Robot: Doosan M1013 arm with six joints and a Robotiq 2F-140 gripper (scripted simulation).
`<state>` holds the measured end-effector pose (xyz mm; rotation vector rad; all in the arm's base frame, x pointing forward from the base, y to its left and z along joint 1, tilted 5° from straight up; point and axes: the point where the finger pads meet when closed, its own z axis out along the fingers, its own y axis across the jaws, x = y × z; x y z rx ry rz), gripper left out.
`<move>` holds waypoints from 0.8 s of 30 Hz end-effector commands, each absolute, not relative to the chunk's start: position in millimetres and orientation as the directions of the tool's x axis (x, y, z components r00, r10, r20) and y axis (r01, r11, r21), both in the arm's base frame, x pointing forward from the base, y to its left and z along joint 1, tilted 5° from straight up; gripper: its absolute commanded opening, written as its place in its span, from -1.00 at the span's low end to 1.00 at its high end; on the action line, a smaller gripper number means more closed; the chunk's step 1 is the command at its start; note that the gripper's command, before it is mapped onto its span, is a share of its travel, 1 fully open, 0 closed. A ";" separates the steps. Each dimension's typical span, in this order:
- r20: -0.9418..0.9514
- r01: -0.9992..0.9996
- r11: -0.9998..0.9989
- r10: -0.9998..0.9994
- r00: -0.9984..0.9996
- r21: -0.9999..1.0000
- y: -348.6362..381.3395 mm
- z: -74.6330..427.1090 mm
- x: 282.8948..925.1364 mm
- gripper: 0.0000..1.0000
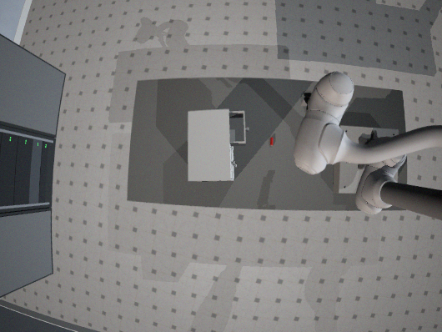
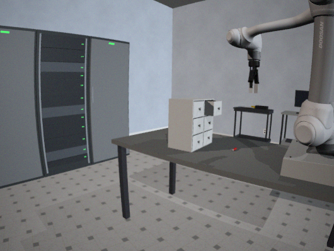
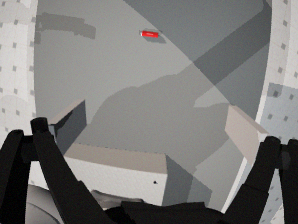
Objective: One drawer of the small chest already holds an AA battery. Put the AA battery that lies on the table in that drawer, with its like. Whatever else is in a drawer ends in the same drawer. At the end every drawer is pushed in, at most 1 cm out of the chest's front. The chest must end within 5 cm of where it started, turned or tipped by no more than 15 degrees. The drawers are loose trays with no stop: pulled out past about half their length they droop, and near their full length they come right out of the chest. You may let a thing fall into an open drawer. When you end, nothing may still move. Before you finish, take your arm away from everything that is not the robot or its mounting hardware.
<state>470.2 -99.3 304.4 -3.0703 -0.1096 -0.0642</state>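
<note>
Since the top drawer [image 2: 217,107] stands part-way out, I take it as the target.
Gripper [image 2: 254,89]: fingers spread wide, nothing held, hanging high so I can see the table [image 2: 252,164].
Battery [image 3: 150,34]: lying on the table, well below and ahead of the gripper, between it and the chest [image 2: 181,124].

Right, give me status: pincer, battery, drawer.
Pincer open, empty, high above the table. Red battery loose on the table, clear of the chest. Top right drawer pulled out. Nothing blocking the battery.
</note>
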 end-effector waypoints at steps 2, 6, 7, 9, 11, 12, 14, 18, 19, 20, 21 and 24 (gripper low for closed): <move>0.054 0.073 -0.995 0.069 0.996 -0.067 -99.3 303.8 470.9 1.00; 0.090 0.073 -0.995 0.066 0.994 -0.067 -98.9 301.0 474.0 1.00; 0.103 0.073 -0.995 0.065 0.992 -0.067 -98.7 299.9 475.2 1.00; 0.138 0.073 -0.995 0.063 0.988 -0.067 -98.4 297.2 478.2 1.00; 0.138 0.073 -0.995 0.063 0.988 -0.067 -98.4 297.2 478.2 1.00; 0.158 0.073 -0.995 0.061 0.985 -0.067 -98.1 295.6 480.0 1.00; 0.206 0.073 -0.995 0.057 0.977 -0.067 -97.5 291.8 484.1 1.00; 0.325 0.073 -0.995 0.047 0.945 -0.067 -96.2 282.1 494.8 1.00; 0.359 0.073 -0.995 0.044 0.932 -0.068 -95.7 279.3 498.0 1.00; 0.395 0.073 -0.995 0.040 0.918 -0.068 -95.2 276.2 501.4 1.00; 0.432 0.073 -0.995 0.037 0.901 -0.068 -94.7 273.1 504.9 1.00; 0.538 0.073 -0.995 0.025 0.842 -0.068 -93.3 263.6 515.4 1.00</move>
